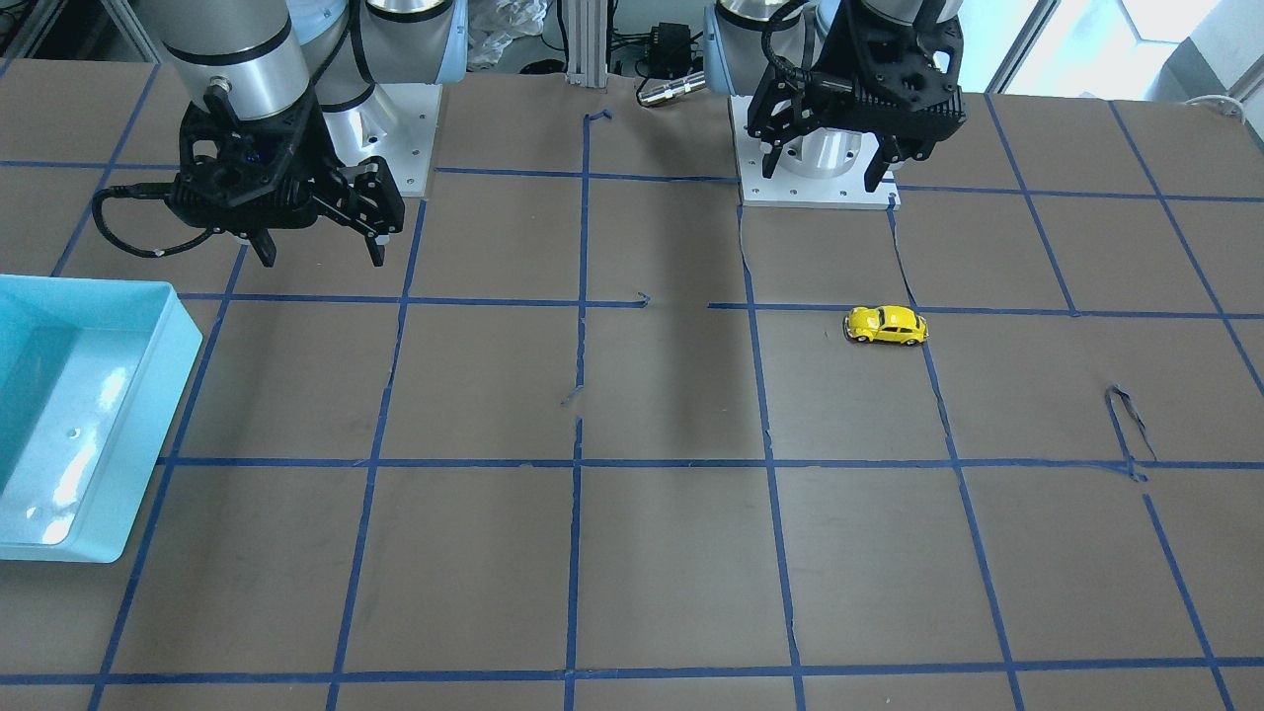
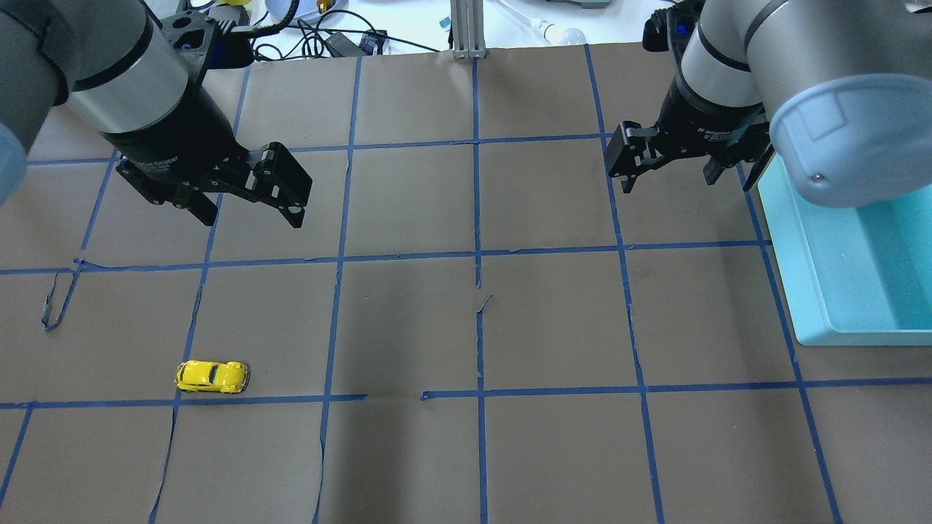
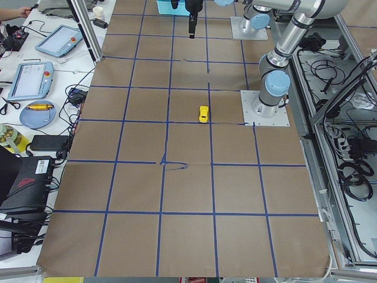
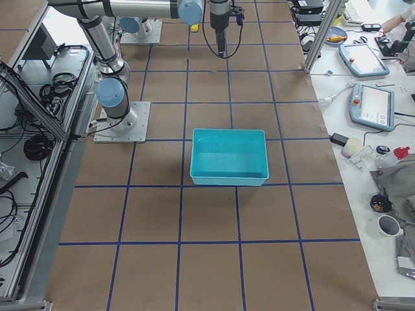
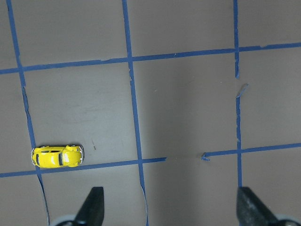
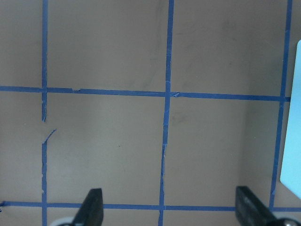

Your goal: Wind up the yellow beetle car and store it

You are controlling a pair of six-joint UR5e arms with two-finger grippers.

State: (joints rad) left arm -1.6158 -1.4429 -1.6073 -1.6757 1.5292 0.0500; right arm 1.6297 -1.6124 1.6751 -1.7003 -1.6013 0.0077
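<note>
"Above the left half of the table (image 2: 408,327), the left gripper (image 2: 251,217) hangs with its jaws spread wide and nothing between them. Its wrist camera shows both fingertips (image 5: 94,205) with only bare paper in the gap."

"And the other one?"

"The right gripper (image 2: 684,180) is just as wide apart and just as empty, up beside the rim of the teal bin (image 2: 797,291)."

"Where's the yellow beetle car (image 2: 212,376)?"

"On its wheels on the brown paper, just beside a blue tape line (image 2: 291,399). It's nearer the robot's side than the left gripper, and nothing touches it. In the left wrist view it sits low and to the left, outside the span of the fingers. It's well apart from the bin, which is across on the right arm's side."

"So which step are we on?"

"The opening one, I'd say. The car is neither gripped nor wound nor stored."

"What does the next move need?"

"The left arm looks the natural choice, since it's on the car's side of the table. It has to shift until the car lies between the fingers, then come down. The car's long axis runs the same way as the fingers are spread. A quarter turn of the wrist would probably let the jaws close across its narrow flanks. It's small and glossy, so the grip should be centred and gentle. Winding likely means keeping the wheels pressed on the paper."
</note>
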